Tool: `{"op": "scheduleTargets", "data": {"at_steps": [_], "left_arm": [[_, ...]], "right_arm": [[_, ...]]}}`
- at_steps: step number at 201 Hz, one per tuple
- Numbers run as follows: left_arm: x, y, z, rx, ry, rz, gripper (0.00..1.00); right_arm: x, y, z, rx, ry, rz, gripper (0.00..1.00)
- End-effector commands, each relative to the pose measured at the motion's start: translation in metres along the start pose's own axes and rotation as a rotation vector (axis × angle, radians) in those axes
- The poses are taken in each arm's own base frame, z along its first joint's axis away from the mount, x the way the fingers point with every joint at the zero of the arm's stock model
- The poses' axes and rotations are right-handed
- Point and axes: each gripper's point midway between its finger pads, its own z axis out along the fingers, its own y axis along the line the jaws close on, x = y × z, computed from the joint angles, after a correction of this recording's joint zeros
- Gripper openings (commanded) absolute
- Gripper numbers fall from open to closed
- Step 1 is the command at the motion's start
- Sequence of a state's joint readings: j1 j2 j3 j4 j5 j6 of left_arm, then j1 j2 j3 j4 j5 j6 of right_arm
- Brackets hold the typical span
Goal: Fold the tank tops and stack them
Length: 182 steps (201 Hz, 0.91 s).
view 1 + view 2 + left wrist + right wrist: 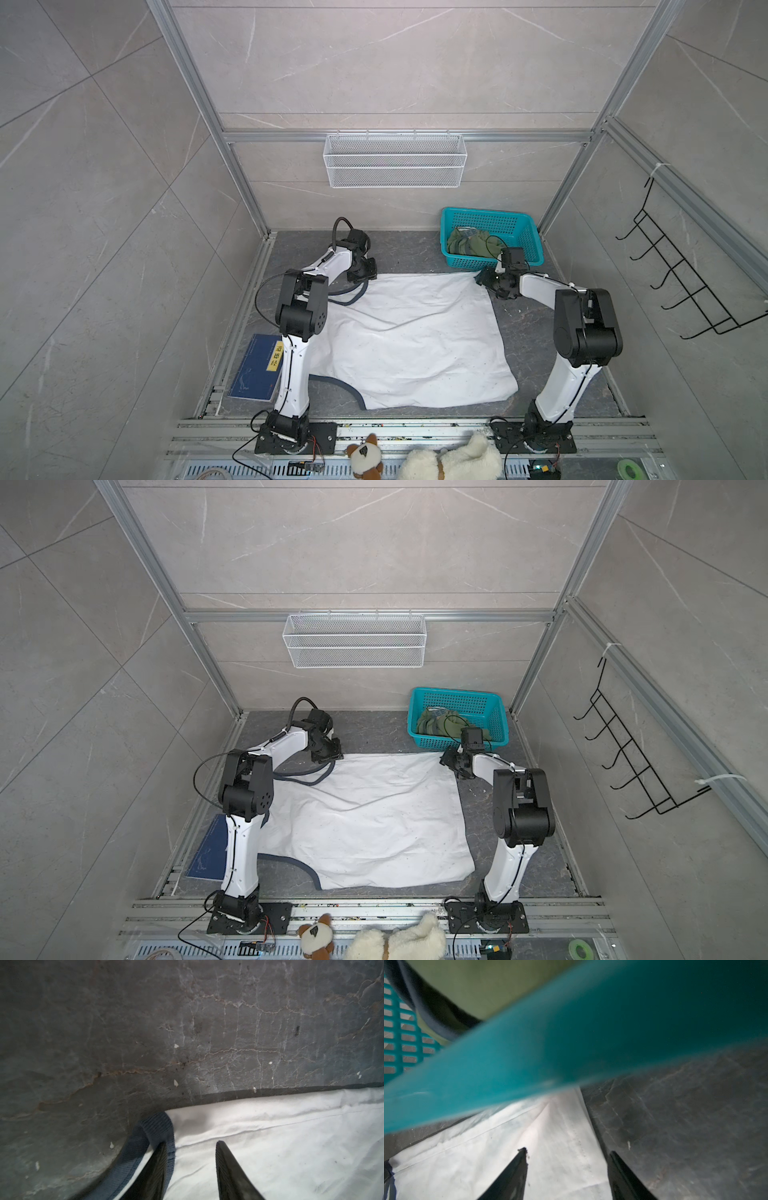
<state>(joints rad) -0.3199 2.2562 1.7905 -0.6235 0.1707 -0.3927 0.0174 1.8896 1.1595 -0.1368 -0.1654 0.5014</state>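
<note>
The white tank top point(365, 820) lies spread flat on the dark table point(374, 729). The left gripper point(331, 753) sits low at its far left corner, by the blue strap. The right gripper point(445, 761) sits low at its far right corner. The green tank top point(434, 725) lies bunched up in the blue-green basket point(432, 742) just behind

Matt cloth tank top point(415, 340), rough stone tabletop point(528, 332).

Soft even light; dim, blurred wrist views.

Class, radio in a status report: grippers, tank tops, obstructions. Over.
Left gripper open over white tank top, navy-trimmed corner. Right gripper open at its other far corner. Olive tank top in teal basket. Basket crowds right gripper.
</note>
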Motion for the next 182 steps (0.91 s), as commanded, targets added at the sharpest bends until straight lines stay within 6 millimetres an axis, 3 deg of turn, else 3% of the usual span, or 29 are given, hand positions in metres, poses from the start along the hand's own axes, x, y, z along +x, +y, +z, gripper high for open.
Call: {"op": "scheduleTargets", "data": {"at_steps": [1,24,88,182], "left_arm": [[-0.006,-0.008,-0.037,-0.025,-0.071,0.037,0.45],[-0.007,-0.003,-0.04,-0.04,-0.096,0.029,0.46],[-0.003,0.004,-0.009,-0.055,-0.021,0.012,0.38],[0.004,0.011,-0.003,-0.08,-0.007,0.022,0.48]], "right_arm": [[-0.006,0.007,-0.001,-0.029,-0.011,-0.004,0.63],[-0.004,0.006,0.0,-0.028,-0.007,-0.004,0.63],[-0.004,0.003,-0.002,-0.015,-0.007,-0.005,0.63],[-0.003,0.003,-0.001,-0.023,-0.002,0.0,0.63]]}}
